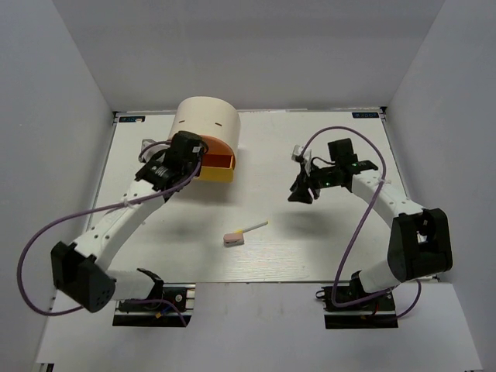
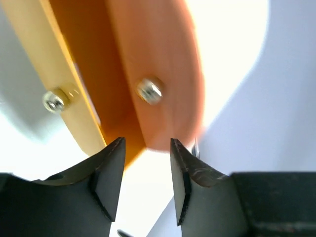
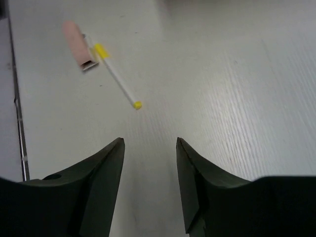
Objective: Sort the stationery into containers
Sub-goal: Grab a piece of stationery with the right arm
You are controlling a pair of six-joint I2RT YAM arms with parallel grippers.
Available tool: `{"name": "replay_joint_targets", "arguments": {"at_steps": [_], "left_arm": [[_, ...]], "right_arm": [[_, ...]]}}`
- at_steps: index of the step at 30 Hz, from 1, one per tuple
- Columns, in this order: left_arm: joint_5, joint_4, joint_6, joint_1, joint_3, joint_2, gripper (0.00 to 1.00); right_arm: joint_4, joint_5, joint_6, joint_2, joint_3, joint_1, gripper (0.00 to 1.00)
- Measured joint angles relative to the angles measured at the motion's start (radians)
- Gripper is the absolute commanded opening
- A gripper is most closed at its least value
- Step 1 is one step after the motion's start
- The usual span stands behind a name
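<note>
While left gripper [image 2: 146,163] and right gripper [image 3: 149,163] stand part-open, empty, white pen [image 1: 254,227] lies 8-to-2 o'clock, 8 o'clock end touching pink eraser [image 1: 233,239].

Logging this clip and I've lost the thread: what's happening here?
The left arm's fingers stand apart, empty, at the orange drawer of the cream half-cylinder chest; the yellow drawer is pulled out. The right arm's fingers, open and empty, hover above the table. A thin white pen with yellow tips and a pinkish eraser block lie together mid-table, not yet sorted.
</note>
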Motion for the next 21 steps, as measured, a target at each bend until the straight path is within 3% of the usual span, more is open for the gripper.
{"name": "replay_joint_targets", "arguments": {"at_steps": [3, 7, 12, 19, 21], "left_arm": [[0.049, 0.035, 0.136, -0.001, -0.020, -0.102, 0.51], [0.134, 0.089, 0.362, -0.001, -0.103, -0.264, 0.67], [0.206, 0.044, 0.586, -0.001, -0.209, -0.433, 0.86], [0.261, -0.107, 0.696, -0.001, -0.385, -0.603, 0.91], [0.270, -0.134, 0.703, -0.001, -0.423, -0.651, 0.97]], "right_arm": [[-0.116, -0.041, -0.199, 0.032, 0.046, 0.068, 0.60], [-0.206, -0.047, -0.386, 0.139, 0.159, 0.183, 0.62], [-0.208, -0.007, -0.443, 0.263, 0.235, 0.317, 0.61], [-0.211, 0.099, -0.483, 0.360, 0.262, 0.398, 0.56], [-0.207, 0.135, -0.487, 0.360, 0.257, 0.413, 0.55]]}}
